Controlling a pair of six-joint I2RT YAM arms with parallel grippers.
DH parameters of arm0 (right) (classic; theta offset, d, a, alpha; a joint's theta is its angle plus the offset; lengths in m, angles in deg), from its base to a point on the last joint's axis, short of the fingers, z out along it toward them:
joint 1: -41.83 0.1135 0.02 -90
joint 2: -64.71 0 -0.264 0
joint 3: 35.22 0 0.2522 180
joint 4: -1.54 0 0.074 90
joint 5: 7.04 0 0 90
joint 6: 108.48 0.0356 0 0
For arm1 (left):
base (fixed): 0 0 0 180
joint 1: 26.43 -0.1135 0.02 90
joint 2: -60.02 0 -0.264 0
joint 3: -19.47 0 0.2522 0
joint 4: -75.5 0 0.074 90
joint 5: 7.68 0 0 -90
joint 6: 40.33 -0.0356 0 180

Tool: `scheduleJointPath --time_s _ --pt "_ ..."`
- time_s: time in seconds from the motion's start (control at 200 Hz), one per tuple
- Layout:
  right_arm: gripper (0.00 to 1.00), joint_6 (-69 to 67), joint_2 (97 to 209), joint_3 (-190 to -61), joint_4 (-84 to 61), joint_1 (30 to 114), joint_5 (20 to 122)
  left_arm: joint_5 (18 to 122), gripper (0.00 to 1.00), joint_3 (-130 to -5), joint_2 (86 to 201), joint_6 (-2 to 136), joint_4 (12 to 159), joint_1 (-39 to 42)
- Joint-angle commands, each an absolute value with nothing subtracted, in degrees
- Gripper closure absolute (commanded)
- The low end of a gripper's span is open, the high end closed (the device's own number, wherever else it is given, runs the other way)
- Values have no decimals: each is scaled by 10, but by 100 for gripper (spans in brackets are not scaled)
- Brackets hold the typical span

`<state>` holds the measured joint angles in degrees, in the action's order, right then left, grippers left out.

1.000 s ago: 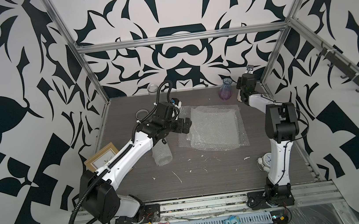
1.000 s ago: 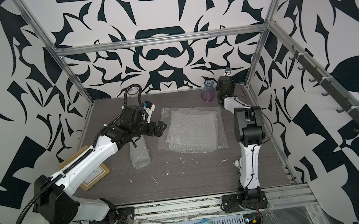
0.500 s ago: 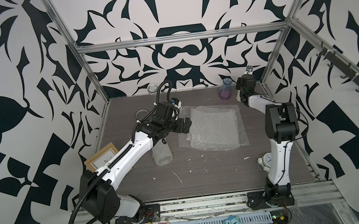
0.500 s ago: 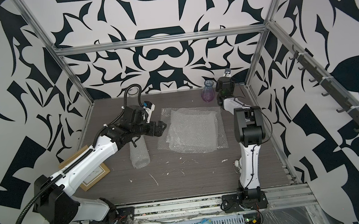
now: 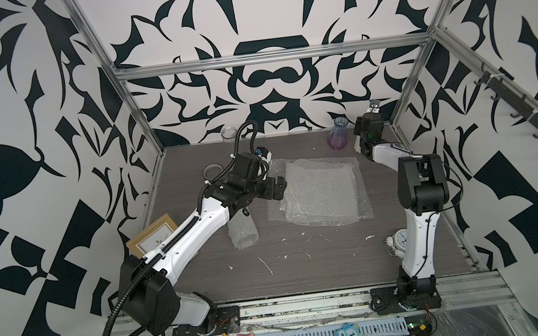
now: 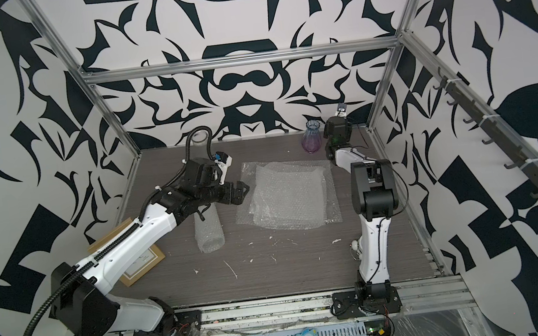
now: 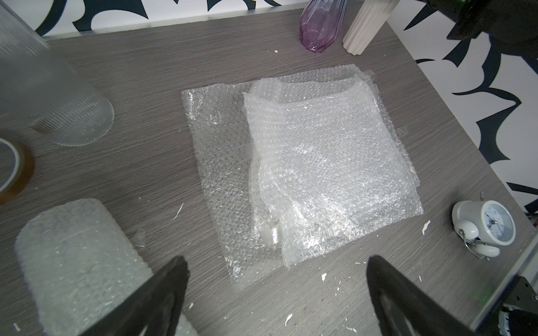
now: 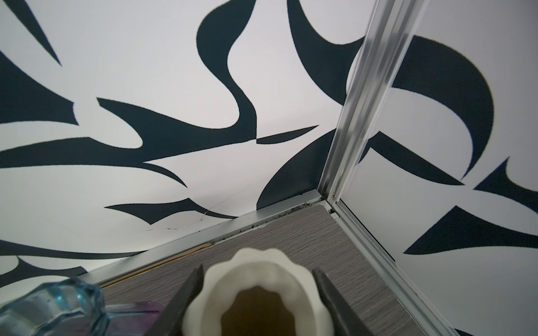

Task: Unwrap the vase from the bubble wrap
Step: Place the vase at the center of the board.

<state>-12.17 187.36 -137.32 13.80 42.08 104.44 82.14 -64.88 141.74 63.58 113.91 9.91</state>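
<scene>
The right end effector (image 8: 257, 272) was clenched on the rim of a white vase (image 7: 365, 26), which stood bare and upright in the far right corner of the counter (image 5: 306, 268), just beside a purple vase (image 5: 337, 137). The bubble wrap (image 5: 318, 192) lay as flat, overlapping sheets in the middle of the counter, apart from both vases. The left end effector (image 7: 278, 261) hung released, jaws wide, over the left edge of those sheets. Beneath the left arm lay a rolled tube (image 5: 242, 235) of the same wrap; what was inside it could not be told. A clear glass (image 7: 52, 101) and a tape roll (image 5: 211, 172) sat toward the far left, a small clock (image 7: 486, 229) near the right arm, and a picture frame (image 5: 153, 235) by the left wall
</scene>
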Motion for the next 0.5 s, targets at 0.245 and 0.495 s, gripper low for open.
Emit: scheduleJointPath --time_s 0.245,0.495 --pt "25 -115 1802 -1378 168 422 1039 824 1 -648 1411 630 1134 97" --pt "18 -111 1779 -1386 146 422 1034 823 1 -649 1412 630 1134 96"
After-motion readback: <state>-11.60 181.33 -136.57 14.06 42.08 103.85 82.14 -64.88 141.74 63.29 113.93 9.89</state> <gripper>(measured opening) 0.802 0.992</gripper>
